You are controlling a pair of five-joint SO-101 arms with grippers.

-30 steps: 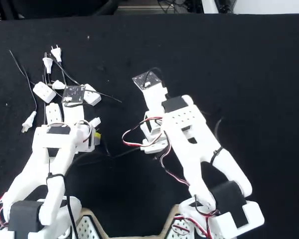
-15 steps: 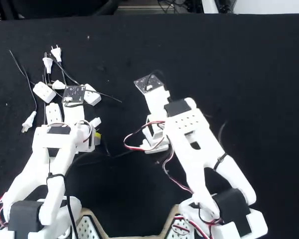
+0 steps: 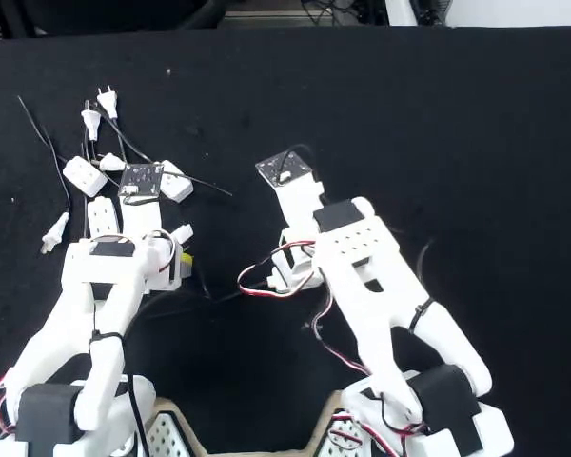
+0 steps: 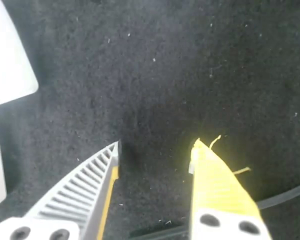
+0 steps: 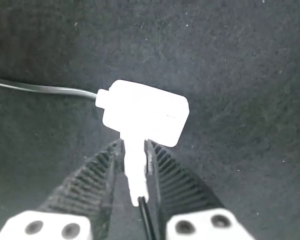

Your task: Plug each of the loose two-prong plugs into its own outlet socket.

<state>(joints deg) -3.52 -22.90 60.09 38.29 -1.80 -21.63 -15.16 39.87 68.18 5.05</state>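
Right hand (image 5: 134, 148) pinching white plug (image 5: 134, 176), seated in rounded white socket (image 5: 145, 117)

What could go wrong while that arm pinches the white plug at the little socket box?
1. The right gripper is shut on the plug, but the socket lies loose on the table. A push may just slide the socket instead of seating the plug.
2. The open left gripper hangs close over a black cord. It might snag the cord and drag things about, perhaps the loose plugs.
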